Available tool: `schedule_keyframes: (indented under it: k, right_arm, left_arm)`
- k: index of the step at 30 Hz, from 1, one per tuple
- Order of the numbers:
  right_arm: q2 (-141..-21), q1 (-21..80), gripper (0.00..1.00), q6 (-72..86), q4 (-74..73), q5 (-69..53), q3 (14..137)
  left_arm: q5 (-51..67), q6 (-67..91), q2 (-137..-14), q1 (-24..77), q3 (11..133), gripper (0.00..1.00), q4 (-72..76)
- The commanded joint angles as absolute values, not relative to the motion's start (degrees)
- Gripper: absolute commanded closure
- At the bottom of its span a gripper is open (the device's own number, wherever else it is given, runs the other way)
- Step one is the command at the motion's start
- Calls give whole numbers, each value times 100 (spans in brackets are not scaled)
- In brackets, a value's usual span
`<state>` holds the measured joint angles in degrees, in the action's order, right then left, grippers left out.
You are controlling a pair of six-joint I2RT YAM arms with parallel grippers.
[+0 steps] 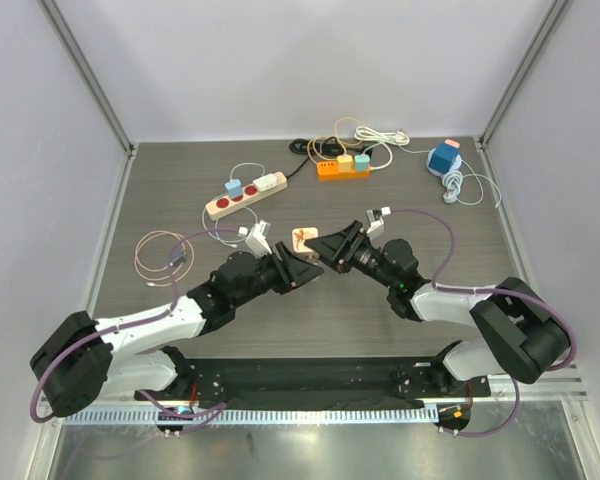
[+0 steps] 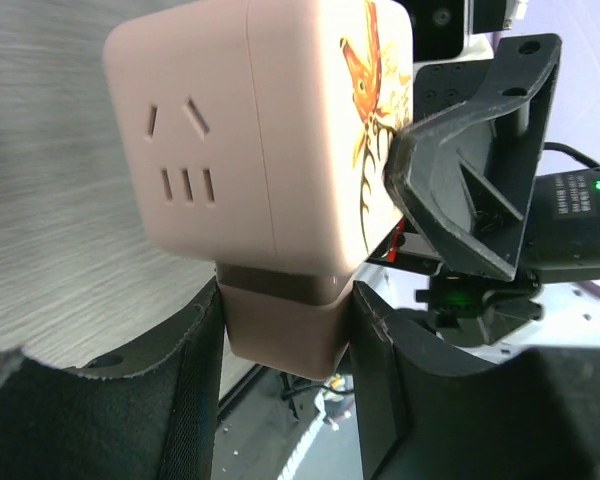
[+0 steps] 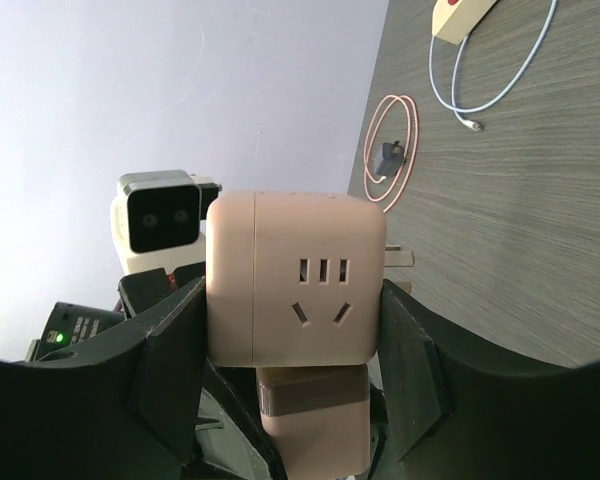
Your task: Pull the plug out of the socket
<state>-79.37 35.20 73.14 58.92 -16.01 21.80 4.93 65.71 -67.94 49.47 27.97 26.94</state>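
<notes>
Dark wood-grain tabletop [image 1: 460,250] boxed in by plain white walls [image 1: 300,60], an orange strip [image 1: 342,168] lying at the far side. Nearer than the strip, both arms stretch low and inward, meeting nose to nose. The right pincer [image 3: 292,320] clamps the socket [image 3: 295,290], a smooth pink rounded cube with an orange print, held above the tabletop; the left pincer [image 2: 283,325] squeezes the plug [image 2: 280,340], a smaller pink block seated flush against the cube
</notes>
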Motion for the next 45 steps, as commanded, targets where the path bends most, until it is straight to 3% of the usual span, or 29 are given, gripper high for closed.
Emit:
schedule_keyframes:
  k: [1, 4, 11, 19, 27, 34, 38, 45]
  right_arm:
    - [-7892, 3472, 99, 7049, 5599, -580, 2786]
    - [-7901, 3393, 99, 6935, 5231, -528, 3023]
    - [-7963, 3086, 99, 6961, 5203, -501, 3217]
    - [-7963, 2487, 99, 6461, 5135, -1570, 2944]
    - [-7436, 2716, 99, 4660, 1974, -1908, 3032]
    - [-6803, 2927, 99, 4132, 1477, -1986, 2743]
    - [-6829, 2936, 99, 3965, 1494, -2179, 2742]
    - [-7136, 3067, 99, 3736, 1389, -2364, 2883]
  left_arm:
    - [571, 5961, -6425, 5388, 2909, 100, 1706]
    - [475, 5827, -6276, 5379, 3058, 100, 1029]
    - [633, 6056, -5925, 5379, 2681, 100, 1380]
    - [501, 5845, -5142, 4985, 2988, 100, -278]
    - [711, 5222, -5123, 1919, 3673, 100, -2942]
    - [1624, 5123, -6271, -339, 4104, 100, -2515]
    - [1750, 5308, -7179, -922, 4359, 100, -1952]
    - [783, 4887, -8488, -1230, 5385, 100, -2223]
